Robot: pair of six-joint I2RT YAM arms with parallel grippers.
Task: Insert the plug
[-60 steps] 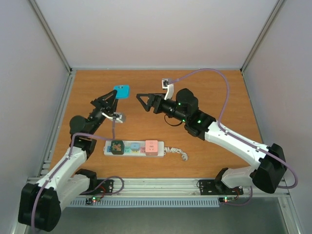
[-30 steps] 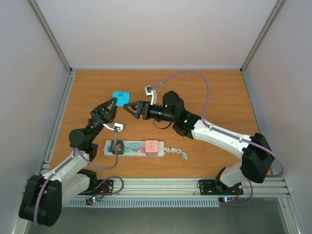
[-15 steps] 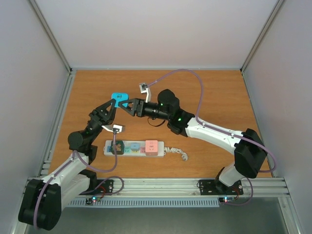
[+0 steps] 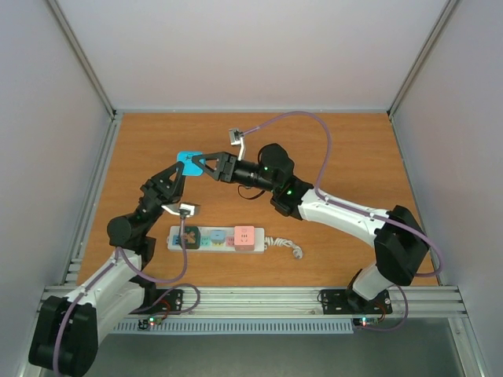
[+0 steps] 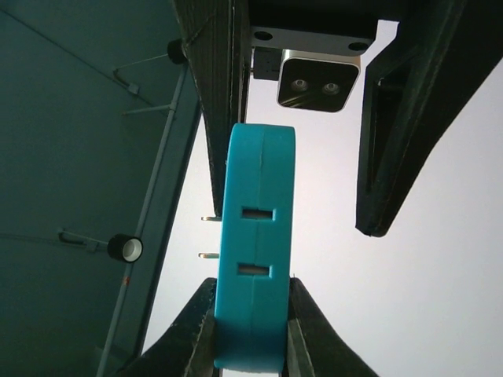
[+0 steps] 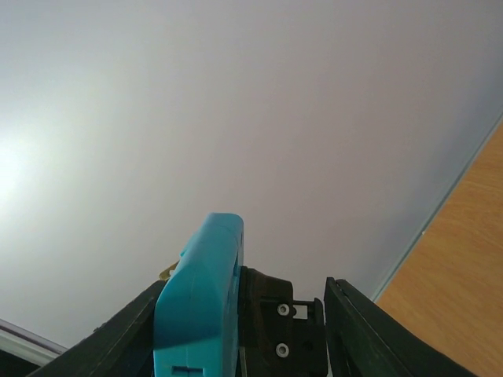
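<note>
Plug held up off the table, between both grippers.
Left gripper (image 4: 179,167) is clamping the blue plug (image 4: 187,158) between its fingers (image 5: 196,334), above the table (image 4: 354,149) and behind the power strip (image 4: 216,237); right gripper (image 4: 203,165) is sitting half open around the same plug, one finger (image 5: 216,118) just beside it, the other finger (image 5: 401,126) standing apart.
</note>
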